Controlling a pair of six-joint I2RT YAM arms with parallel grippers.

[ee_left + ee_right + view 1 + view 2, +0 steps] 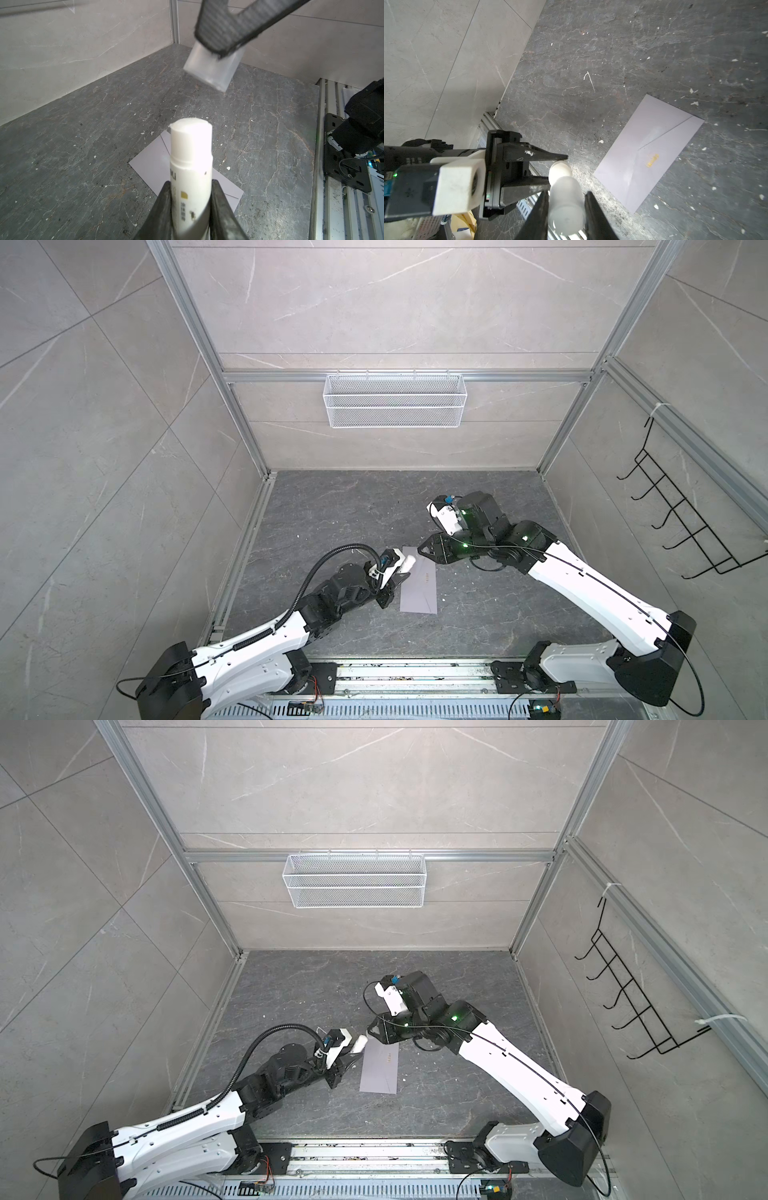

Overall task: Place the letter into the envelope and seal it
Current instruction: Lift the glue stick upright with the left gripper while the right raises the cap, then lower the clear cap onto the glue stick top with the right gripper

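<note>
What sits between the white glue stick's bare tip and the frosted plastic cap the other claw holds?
Nothing, only open air; the left wrist view shows the gap between white glue stick and frosted plastic cap.

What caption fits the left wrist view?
Left claw grips an uncapped glue stick near the flat lavender envelope, while the right claw holds the translucent cap.

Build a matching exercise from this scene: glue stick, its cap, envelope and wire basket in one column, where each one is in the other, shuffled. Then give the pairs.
1. glue stick
2. cap
3. envelope
4. wire basket

A. hangs on the back wall
B. clamped in the right gripper
C. lies flat on the table
D. clamped in the left gripper

Pairs: 1-D, 2-B, 3-C, 4-A
</note>
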